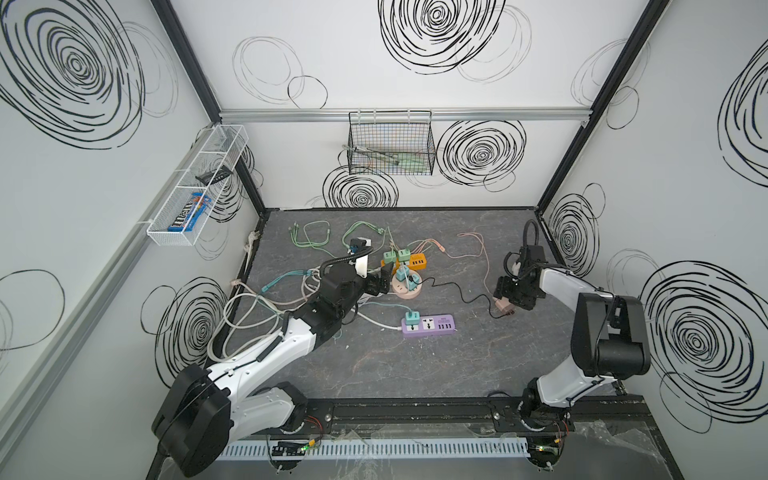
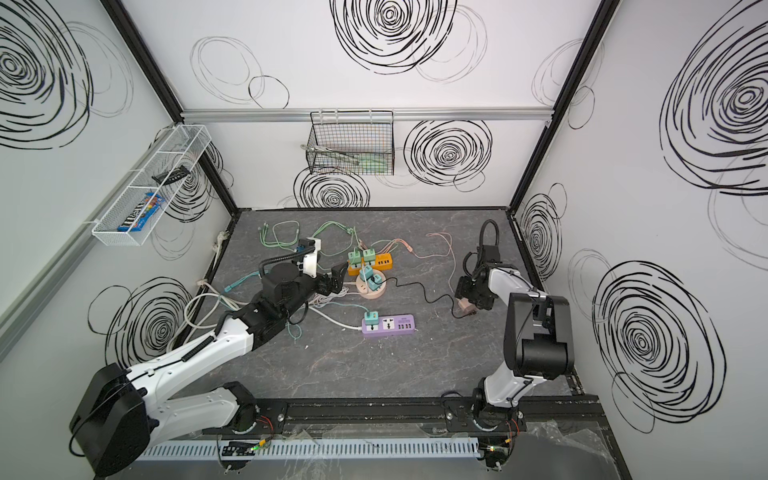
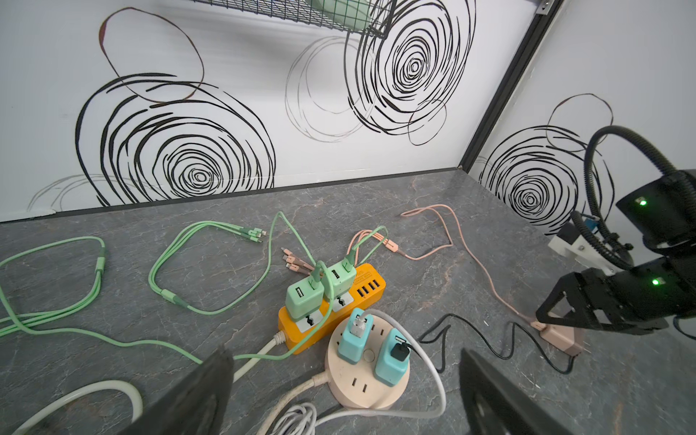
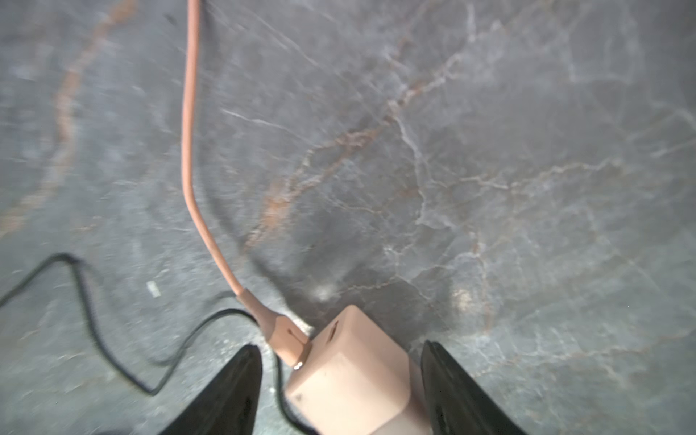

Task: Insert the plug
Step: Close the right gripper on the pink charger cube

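Task item: pink USB wall adapter (image 4: 354,388), a small cube lying on the grey marble-pattern table (image 1: 415,374). It is at 3 o'clock from the table centre and 2 o'clock from the purple power strip (image 1: 428,325). The prongs are not visible.
Attached lead: pink cable (image 4: 188,150), plugged into one face and running off toward 12 o'clock in both top views.
Stray lead: black cable (image 4: 94,320) passes just beside the adapter, between it and one finger.
Right gripper (image 4: 341,348): positioned low over the adapter. The fingers (image 4: 233,395) stand moderately apart, one on either side, with a sliver of gap at each. No clamp is evident.
Left gripper (image 1: 380,281): fingers spread wide and empty, at 9 o'clock from the round pink power strip (image 1: 406,286).
Handling estimate: light, rigid, smooth plastic with rounded edges. It will probably twist or slip under an off-centre pinch. The soft cable will drag behind.
Grip point: the two flat opposite sides, mid-body, clear of the cable face and the prong face.
Hazard: the black cable may be pinched together with the adapter.
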Controlling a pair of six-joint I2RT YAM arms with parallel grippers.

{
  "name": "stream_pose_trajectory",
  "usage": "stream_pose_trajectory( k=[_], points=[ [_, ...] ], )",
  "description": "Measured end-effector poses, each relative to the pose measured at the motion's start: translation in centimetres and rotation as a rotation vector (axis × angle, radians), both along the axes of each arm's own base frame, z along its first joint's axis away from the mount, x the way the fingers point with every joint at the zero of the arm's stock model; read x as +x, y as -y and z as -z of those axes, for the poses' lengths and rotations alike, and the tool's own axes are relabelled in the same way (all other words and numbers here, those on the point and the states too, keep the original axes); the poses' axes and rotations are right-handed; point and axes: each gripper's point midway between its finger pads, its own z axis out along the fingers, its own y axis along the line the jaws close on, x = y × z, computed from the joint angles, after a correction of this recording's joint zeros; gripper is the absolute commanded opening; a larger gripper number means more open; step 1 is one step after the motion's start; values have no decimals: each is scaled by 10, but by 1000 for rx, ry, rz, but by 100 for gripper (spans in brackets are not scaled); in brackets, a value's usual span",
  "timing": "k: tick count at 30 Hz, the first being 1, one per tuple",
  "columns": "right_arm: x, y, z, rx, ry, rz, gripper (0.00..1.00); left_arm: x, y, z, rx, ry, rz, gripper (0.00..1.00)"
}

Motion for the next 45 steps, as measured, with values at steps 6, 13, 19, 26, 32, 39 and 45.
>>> stream_pose_trajectory(
  k=[6, 13, 19, 26, 32, 39, 45],
  points=[
    [0, -12, 0, 40, 5, -29, 81, 1, 1, 4, 6, -10, 1, 96],
    [-8, -20, 4, -25, -26, -71, 87, 1, 1, 6, 6, -14, 3, 96],
    [-18, -22, 11, -95, -60, -94, 81, 1, 2, 9, 6, -25, 3, 96],
    [-32, -20, 21, -109, -103, -84, 63, 3, 1, 10, 4, -35, 4, 96],
    [-31, -15, 21, -138, -94, -60, 50, 2, 2, 11, 3, -40, 6, 96],
    [-33, -11, 15, -147, -43, -44, 43, 4, 3, 9, 2, -40, 7, 96],
    [-23, -12, -17, -131, 123, -20, 43, 5, 3, 11, -4, -49, 4, 96]
  ],
)
